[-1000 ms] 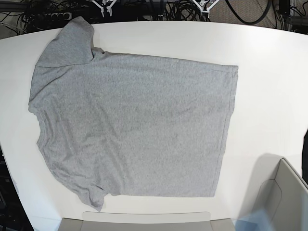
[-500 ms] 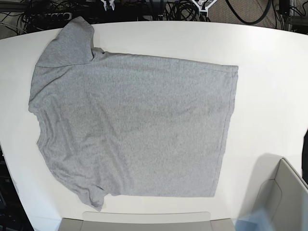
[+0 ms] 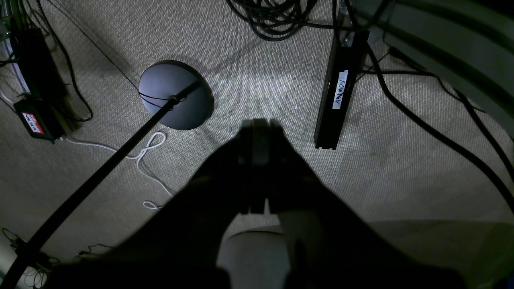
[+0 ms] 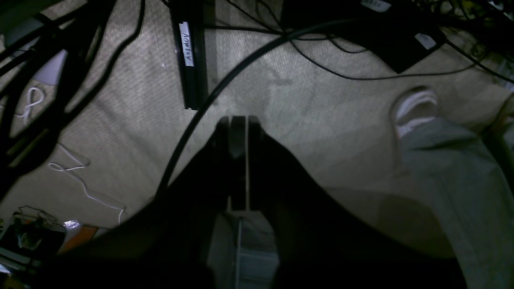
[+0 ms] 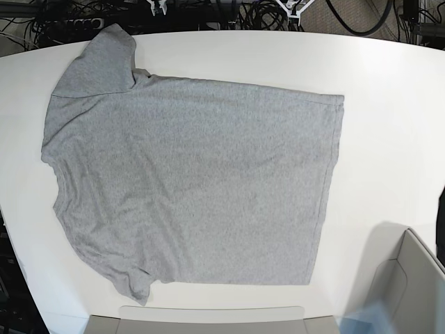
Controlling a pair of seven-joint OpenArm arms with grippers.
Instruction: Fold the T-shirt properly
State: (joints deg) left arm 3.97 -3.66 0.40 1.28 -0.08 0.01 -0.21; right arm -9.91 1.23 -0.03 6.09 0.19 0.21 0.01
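Observation:
The heather-grey T-shirt lies spread flat, plain side up, on the white table. Its neck and sleeves are at the left and its hem at the right. No lettering shows. My left gripper is shut and empty, hanging over the carpet beyond the table's far edge. In the base view only its white tip shows at the top. My right gripper is also shut and empty over the floor, and its tip barely shows at the top edge. Both are far from the shirt.
A grey bin stands at the front right corner and a grey edge runs along the front. On the floor are cables, a black labelled bar, a round stand base, and a person's shoe.
Both gripper tips have drawn back slightly toward the top edge of the base view. The shirt has not moved.

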